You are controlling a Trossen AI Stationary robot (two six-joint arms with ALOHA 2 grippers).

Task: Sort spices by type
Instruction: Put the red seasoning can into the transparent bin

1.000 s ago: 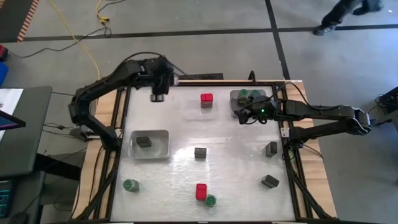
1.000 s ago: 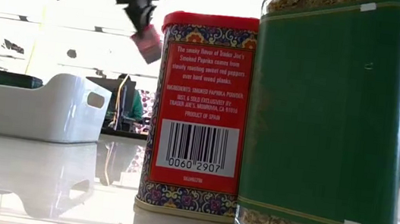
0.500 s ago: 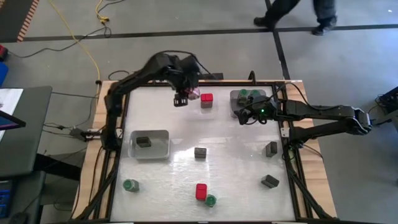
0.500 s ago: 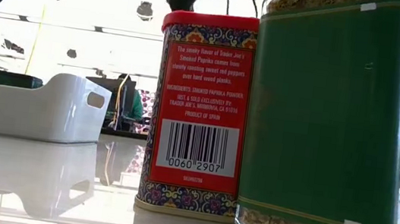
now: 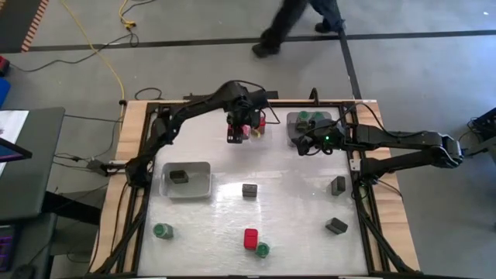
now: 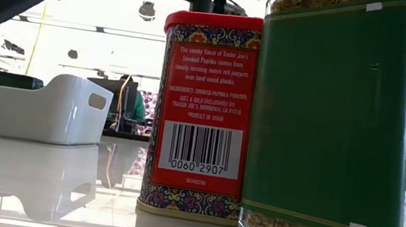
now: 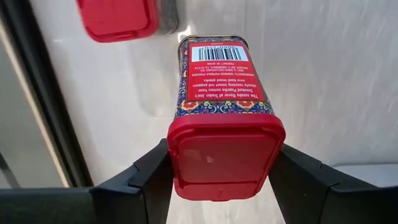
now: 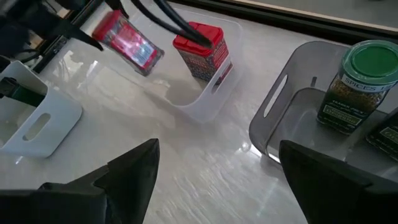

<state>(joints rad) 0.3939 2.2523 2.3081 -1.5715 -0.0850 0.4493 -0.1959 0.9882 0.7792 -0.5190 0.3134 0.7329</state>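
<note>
My left gripper [image 5: 239, 129] is shut on a red spice tin [image 7: 221, 81] over the table's far middle, right beside the clear tray [image 8: 211, 93]. A second red tin [image 8: 202, 48] stands upright in that tray. My right gripper [image 8: 217, 186] hangs open and holds nothing, near the grey tray [image 5: 310, 122] with green-lidded jars [image 8: 357, 87]. A white tray [image 5: 186, 180] holds a dark tin [image 5: 179, 177]. Loose on the table stand dark tins [image 5: 249, 189], green jars [image 5: 162, 231] and a red tin [image 5: 250, 237]. My left gripper pinches the red tin's lid end [image 7: 225, 155] between its two fingers [image 7: 149, 177], one on each of two opposite sides. The fingers come from above and point down. The tin hangs below them, bottom end away from the fingers, somewhat tilted and clear of the table.
Close before the low camera stand a red tin [image 6: 201, 113] and a green-labelled jar [image 6: 334, 122] at the table's near edge. The black frame rail [image 5: 232, 102] runs along the far edge. A person walks past beyond the table [image 5: 294, 23].
My left gripper has carried the red tin from the table's far left corner toward the right and downward, up to the clear tray. It has tipped over so that it now points down. The right arm has kept still.
</note>
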